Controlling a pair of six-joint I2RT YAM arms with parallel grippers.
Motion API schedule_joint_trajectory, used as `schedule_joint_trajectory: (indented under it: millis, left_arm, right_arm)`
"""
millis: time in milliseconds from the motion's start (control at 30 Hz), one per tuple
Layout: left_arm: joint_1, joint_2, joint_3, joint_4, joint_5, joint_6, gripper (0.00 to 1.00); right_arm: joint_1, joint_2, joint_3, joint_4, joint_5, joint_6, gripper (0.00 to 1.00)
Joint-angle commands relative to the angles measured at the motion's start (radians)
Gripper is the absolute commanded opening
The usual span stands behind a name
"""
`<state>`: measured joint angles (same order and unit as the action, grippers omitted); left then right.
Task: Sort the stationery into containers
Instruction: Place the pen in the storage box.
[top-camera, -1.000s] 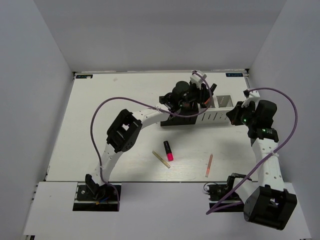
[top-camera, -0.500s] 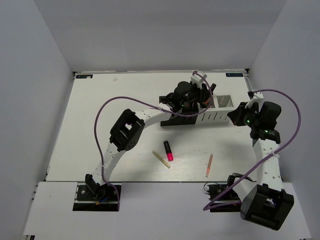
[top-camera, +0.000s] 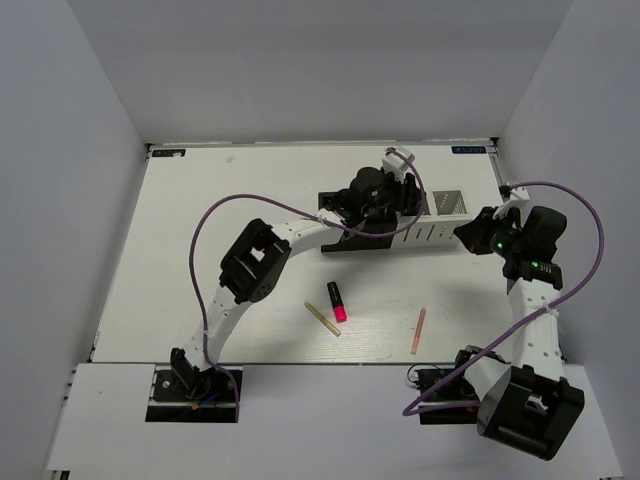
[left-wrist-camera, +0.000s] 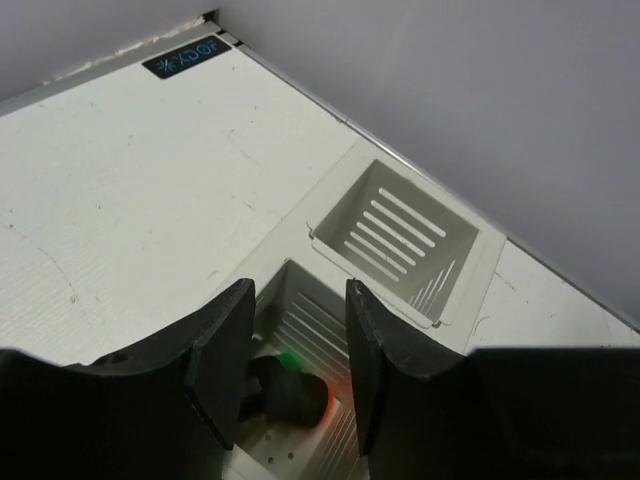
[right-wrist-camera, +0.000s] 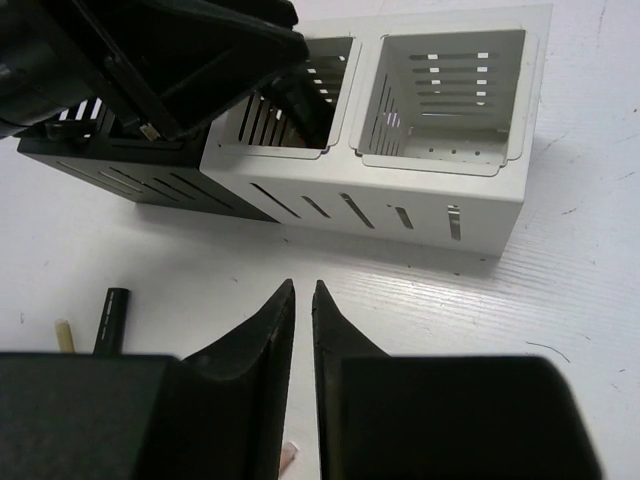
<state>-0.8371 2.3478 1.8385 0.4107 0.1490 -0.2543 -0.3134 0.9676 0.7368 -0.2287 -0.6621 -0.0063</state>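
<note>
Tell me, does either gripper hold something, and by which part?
Nothing is held. The left gripper is open above a white cup; the right gripper is shut, empty.

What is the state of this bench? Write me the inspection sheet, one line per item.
Surface: white table, lightly scuffed.
Job's things: slotted cup row; pink-capped highlighter, beige stick and salmon stick lie loose; dark items in the second white cup; end white cup empty.
Clutter: nothing seen.
Grippers: left gripper open over the second white cup; right gripper shut, empty, before the row.
Cables: purple cables loop off both arms.
Surroundings: grey walls.
</note>
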Motion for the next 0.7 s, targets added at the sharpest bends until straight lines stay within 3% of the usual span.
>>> schedule_joint_trajectory:
  millis: [0, 167, 267, 367, 400, 433, 467, 533, 600, 633, 667]
  left_arm:
    - [-0.011, -0.085, -0.024, -0.012, -0.005, 0.01, 0.52]
    - [-0.019, -0.105, -0.035, -0.021, -0.011, 0.026, 0.61]
    - [-0.023, -0.116, -0.028, -0.027, -0.011, 0.038, 0.61]
    - [-0.028, -0.145, -0.019, -0.041, -0.006, 0.064, 0.61]
    - [-0.031, -0.156, -0.025, -0.053, -0.006, 0.075, 0.61]
    - [-0.033, -0.191, -0.027, -0.058, -0.008, 0.081, 0.61]
    - [-0.037, -0.208, -0.042, -0.062, 0.001, 0.081, 0.61]
    - [-0.039, -0.287, -0.096, -0.059, 0.004, 0.09, 0.57]
    - [-0.054, -0.37, -0.201, -0.068, 0.006, 0.104, 0.45]
    - [-0.059, -0.433, -0.232, -0.097, 0.004, 0.107, 0.39]
    - [-0.06, -0.506, -0.293, -0.128, -0.002, 0.107, 0.28]
  right_arm:
    - [-0.007, -0.007, -0.002, 0.034, -0.044, 0.0, 0.16]
    - [-0.015, -0.007, -0.002, 0.035, -0.06, -0.003, 0.21]
    - [-0.018, -0.01, -0.004, 0.034, -0.077, -0.004, 0.21]
    - [-0.026, -0.012, -0.007, 0.034, -0.108, -0.009, 0.44]
    - [-0.026, -0.012, -0.007, 0.045, -0.154, -0.009, 0.67]
    - [-0.029, -0.012, -0.011, 0.048, -0.171, -0.009, 0.82]
    - [-0.027, -0.01, -0.016, 0.054, -0.188, 0.0, 0.9]
    - [-0.03, -0.003, -0.027, 0.083, -0.266, 0.034, 0.9]
    - [-0.029, 0.022, -0.025, 0.086, -0.374, 0.042, 0.9]
    - [-0.032, 0.034, -0.014, 0.081, -0.411, 0.039, 0.71]
    - [-0.03, 0.078, -0.005, 0.065, -0.471, 0.037, 0.41]
